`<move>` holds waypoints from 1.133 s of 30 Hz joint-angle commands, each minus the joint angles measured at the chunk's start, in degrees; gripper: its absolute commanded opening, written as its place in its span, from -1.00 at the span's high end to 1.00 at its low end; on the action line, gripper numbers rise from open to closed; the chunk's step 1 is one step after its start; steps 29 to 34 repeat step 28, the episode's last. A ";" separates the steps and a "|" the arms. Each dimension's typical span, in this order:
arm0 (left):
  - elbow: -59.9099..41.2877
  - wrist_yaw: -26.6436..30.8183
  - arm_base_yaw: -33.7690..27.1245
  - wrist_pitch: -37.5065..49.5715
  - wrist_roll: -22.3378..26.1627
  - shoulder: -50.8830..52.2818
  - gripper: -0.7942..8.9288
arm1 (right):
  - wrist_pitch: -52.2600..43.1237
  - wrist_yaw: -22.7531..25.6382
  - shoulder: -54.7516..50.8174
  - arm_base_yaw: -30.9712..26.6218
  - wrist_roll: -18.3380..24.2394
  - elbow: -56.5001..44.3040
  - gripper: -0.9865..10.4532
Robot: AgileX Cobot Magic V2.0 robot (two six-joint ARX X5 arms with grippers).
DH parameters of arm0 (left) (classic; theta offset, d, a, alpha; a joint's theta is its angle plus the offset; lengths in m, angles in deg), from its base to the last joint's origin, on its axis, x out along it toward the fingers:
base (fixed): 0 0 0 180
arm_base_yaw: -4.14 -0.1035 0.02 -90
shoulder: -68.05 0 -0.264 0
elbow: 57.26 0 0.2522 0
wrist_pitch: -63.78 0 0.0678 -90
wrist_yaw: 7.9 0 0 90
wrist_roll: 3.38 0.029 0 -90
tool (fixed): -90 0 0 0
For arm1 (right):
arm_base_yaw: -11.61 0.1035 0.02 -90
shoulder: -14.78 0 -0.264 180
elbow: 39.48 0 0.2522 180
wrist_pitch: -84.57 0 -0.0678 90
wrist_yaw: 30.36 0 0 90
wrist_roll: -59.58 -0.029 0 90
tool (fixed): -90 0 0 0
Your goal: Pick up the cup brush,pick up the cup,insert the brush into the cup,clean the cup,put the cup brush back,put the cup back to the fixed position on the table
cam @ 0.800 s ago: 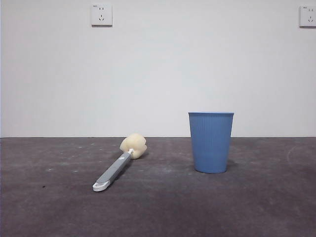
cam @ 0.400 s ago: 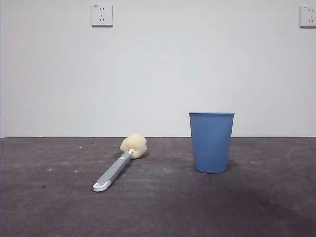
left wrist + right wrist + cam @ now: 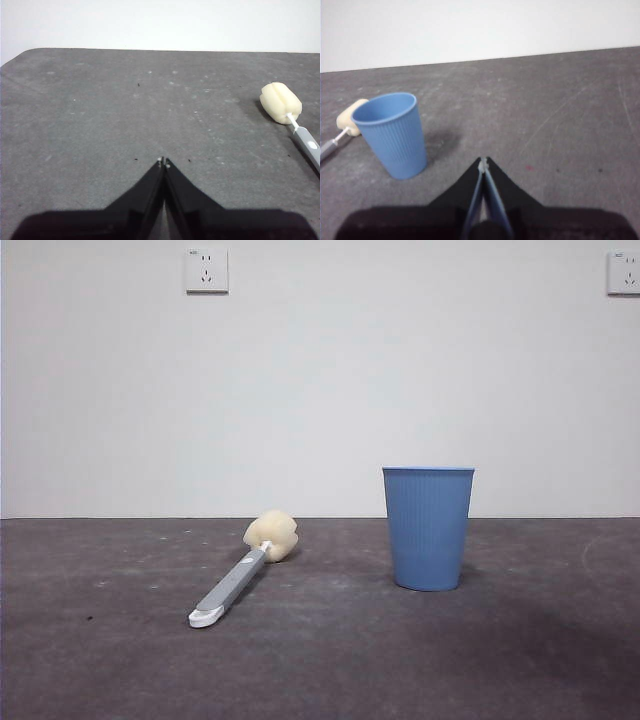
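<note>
The left gripper [image 3: 163, 161] has its jaws clenched together, tips touching, with nothing between them; it hangs over bare worktop [image 3: 100, 115], well apart from the brush [image 3: 290, 112], whose sponge head and the start of its handle show off to one side in the left wrist view. The right gripper [image 3: 483, 160] likewise has its jaws pressed closed on nothing, over the worktop and near the cup [image 3: 392, 135] but not touching it. In the right wrist view the cup stands upright, mouth open and empty, and the sponge head of the brush peeks out from behind its rim side. Neither arm shows in the front view. There the brush [image 3: 240, 575] lies flat on the worktop [image 3: 500, 660], its cream sponge head toward the wall and its grey handle running forward and to the left, ending in a white tip. The cup [image 3: 428, 528] stands upright to the right of the brush, clear of it, with a gap of bare worktop between them. Behind them rises a plain white wall [image 3: 320, 390] with a socket [image 3: 206, 270] high above the brush and another socket [image 3: 623, 272] at the upper right edge.
</note>
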State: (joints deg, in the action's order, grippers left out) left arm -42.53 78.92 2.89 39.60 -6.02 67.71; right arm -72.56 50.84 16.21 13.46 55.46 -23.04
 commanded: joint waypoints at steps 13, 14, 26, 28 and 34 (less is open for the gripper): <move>-0.76 0.07 -0.22 0.09 -0.22 0.15 0.84 | 0.79 0.20 -1.38 0.00 -1.40 -2.29 0.83; -0.76 0.07 -0.22 0.09 -0.22 0.15 0.84 | 0.79 0.22 -1.38 0.04 -1.40 -2.29 0.83; -0.76 0.04 -0.22 0.09 -0.22 0.15 0.84 | 0.79 0.22 -1.38 0.04 -1.40 -2.29 0.83; -0.76 0.04 -0.22 0.09 -0.22 0.15 0.84 | 0.79 0.22 -1.38 0.04 -1.40 -2.29 0.83; -0.76 0.04 -0.22 0.09 -0.22 0.15 0.84 | 0.79 0.22 -1.38 0.04 -1.40 -2.29 0.83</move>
